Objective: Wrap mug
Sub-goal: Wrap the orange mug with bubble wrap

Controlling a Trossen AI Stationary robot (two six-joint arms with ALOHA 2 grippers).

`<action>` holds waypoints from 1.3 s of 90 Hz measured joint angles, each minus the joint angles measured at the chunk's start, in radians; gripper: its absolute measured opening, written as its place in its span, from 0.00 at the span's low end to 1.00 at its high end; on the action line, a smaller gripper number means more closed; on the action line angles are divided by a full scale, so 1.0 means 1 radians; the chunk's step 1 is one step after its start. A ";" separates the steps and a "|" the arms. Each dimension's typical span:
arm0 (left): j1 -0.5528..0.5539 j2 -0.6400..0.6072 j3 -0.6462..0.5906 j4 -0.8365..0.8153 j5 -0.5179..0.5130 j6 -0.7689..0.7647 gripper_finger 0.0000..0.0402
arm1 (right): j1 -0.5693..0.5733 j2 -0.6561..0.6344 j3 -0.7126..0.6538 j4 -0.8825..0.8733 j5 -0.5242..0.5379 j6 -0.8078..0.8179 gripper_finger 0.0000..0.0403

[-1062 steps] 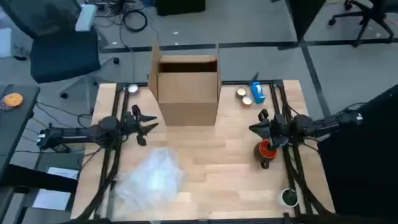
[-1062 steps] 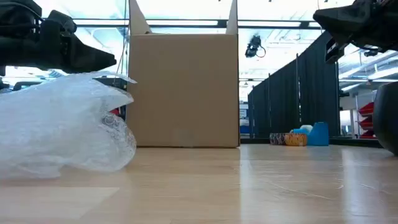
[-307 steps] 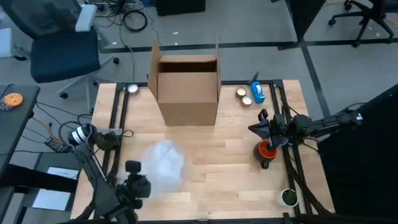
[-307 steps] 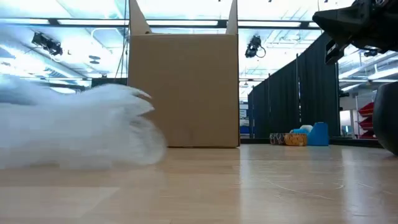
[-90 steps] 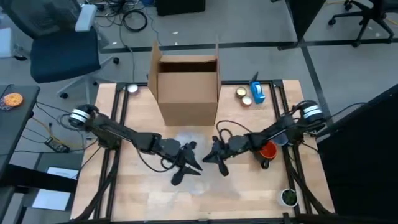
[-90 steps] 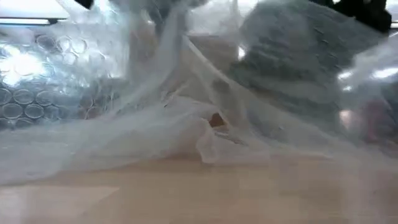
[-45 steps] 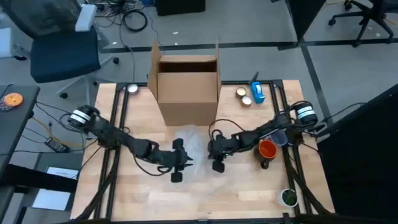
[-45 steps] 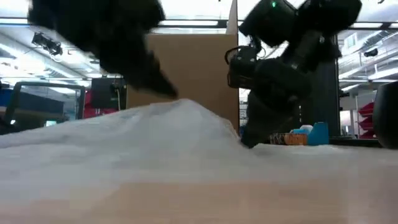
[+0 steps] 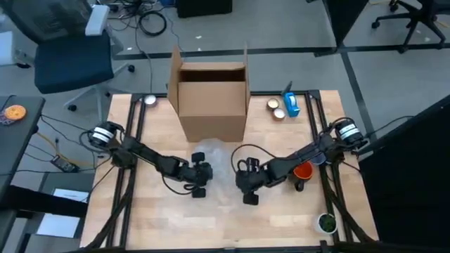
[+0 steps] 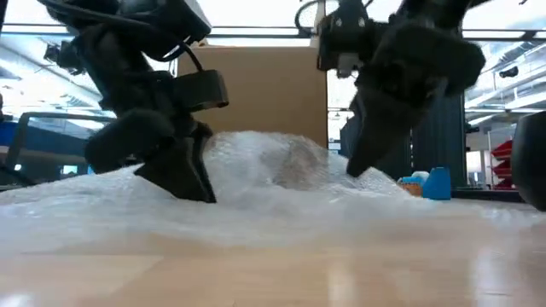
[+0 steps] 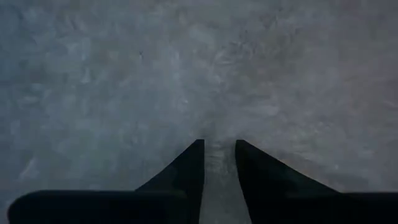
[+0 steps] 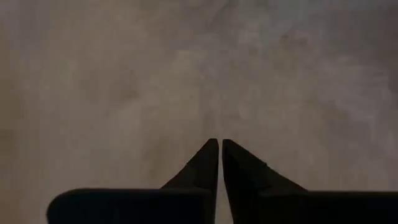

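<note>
- Clear bubble-wrap sheet [image 10: 273, 183]: bunched up mid-desk, nearest.
- Left hand [image 9: 199, 177], right hand [image 9: 247, 188]: both pressing on the sheet, fingers almost pressed together.
- Orange mug [image 9: 301, 171]: apart, right side; unwrapped.
- Brown cardboard box [image 9: 212, 95]: farthest.
- Step: laying wrap out; next, fetch mug onto it.

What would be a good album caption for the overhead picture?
Two robot arms press the left end effector and right end effector onto bubble wrap before a cardboard box.
</note>
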 joint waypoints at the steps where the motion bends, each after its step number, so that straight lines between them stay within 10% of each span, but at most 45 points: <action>1: -0.001 -0.005 0.004 -0.015 0.000 0.002 0.19 | 0.001 0.000 0.009 -0.013 0.001 0.000 0.00; 26: -0.015 -0.147 0.063 -0.292 -0.003 -0.022 0.19 | -0.003 0.000 0.229 -0.256 0.004 0.085 0.00; 60: -0.107 -0.356 0.064 -0.393 0.003 -0.027 0.19 | -0.025 -0.001 0.486 -1.080 -0.100 0.561 0.00; 117: -0.207 -0.372 0.061 -0.285 0.003 0.010 0.19 | 0.137 -0.305 0.362 -1.086 -0.345 0.877 0.00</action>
